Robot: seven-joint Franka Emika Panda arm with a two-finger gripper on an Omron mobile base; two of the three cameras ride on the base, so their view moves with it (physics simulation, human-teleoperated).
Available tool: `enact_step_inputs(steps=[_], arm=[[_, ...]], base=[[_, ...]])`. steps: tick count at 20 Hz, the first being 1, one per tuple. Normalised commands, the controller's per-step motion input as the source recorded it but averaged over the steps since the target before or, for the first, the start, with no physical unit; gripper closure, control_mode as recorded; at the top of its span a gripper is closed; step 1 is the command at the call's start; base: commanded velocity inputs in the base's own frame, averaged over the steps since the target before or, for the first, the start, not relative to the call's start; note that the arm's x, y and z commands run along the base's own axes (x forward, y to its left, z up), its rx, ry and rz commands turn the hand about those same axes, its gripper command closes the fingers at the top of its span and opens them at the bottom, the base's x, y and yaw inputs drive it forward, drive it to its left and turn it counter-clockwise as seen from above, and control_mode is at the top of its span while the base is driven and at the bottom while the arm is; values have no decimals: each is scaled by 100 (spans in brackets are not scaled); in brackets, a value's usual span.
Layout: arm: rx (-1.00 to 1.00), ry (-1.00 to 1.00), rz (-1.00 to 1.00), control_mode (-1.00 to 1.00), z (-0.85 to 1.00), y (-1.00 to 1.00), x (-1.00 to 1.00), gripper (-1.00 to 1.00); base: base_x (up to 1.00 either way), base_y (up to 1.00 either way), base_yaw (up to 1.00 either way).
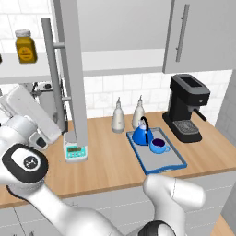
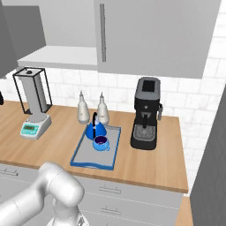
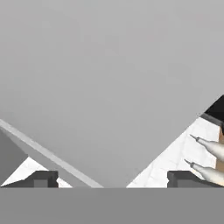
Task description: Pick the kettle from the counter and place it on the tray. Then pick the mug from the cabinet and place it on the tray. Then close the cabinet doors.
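Note:
The blue kettle (image 1: 142,132) (image 2: 95,128) and the blue mug (image 1: 158,145) (image 2: 101,142) both stand on the blue-rimmed tray (image 1: 164,168) (image 2: 84,161) on the counter (image 1: 106,159). The cabinet (image 2: 62,56) has its left door (image 1: 73,69) swung out, seen edge-on with its bar handle (image 1: 52,69). Its right door (image 1: 203,37) (image 2: 150,35) is closed. In the hand view my gripper (image 3: 113,179) is open, its fingertips (image 3: 41,178) spread wide just before a flat grey door panel (image 3: 109,78). Whether they touch it I cannot tell.
A black coffee machine (image 1: 186,108) (image 2: 145,114) stands right of the tray, with two pale bottles (image 1: 118,115) (image 2: 82,109) behind the tray. A small scale (image 1: 76,151) (image 2: 32,128) sits under the open door. A yellow jar (image 1: 25,46) rests on a shelf at left.

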Motion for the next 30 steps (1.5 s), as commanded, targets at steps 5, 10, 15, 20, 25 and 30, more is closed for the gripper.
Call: enact_step_inputs(steps=[5,10,15,20,25,30], arm=[[0,0,-12,-100,17,-100,30,-100],[2,0,-5,-100,24,-100,4,-100],[10,0,-1,-100,21,-100,42,-100],[17,-3,6,-100,32,-100,81,-100],[16,-4,11,-100,38,-95,88,-100],[15,-7,22,-100,13,-89,100,-100]], base=[[0,0,0],[0,0,0],[0,0,0],[0,0,0],[0,0,0],[0,0,0]])
